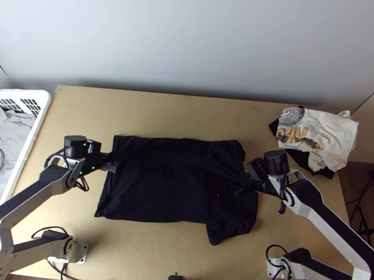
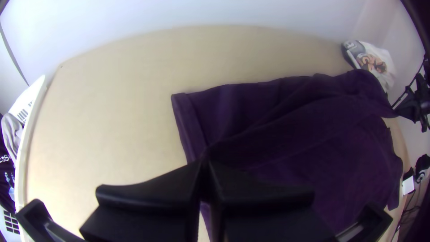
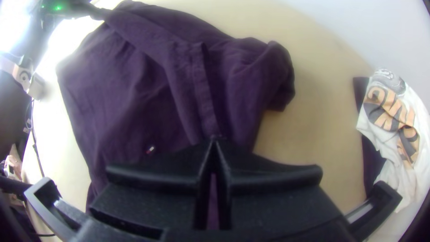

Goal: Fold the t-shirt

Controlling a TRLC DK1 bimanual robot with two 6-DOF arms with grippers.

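A black t-shirt (image 1: 162,190) lies spread across the middle of the table, its right part rumpled with a piece sticking out toward the near edge. My left gripper (image 1: 114,160) is at the shirt's left edge; in the left wrist view the left gripper (image 2: 205,161) is shut on that edge of the shirt (image 2: 277,134), with a raised fold running across from it. My right gripper (image 1: 243,183) is at the shirt's right part. The right wrist view has the right gripper (image 3: 215,142) shut on cloth near the collar band of the shirt (image 3: 125,98).
A white basket (image 1: 32,128) with grey clothes stands at the left edge. At the back right lies a pile with a white printed shirt (image 1: 332,136) on dark cloth. Bare wood (image 1: 178,116) shows behind the shirt.
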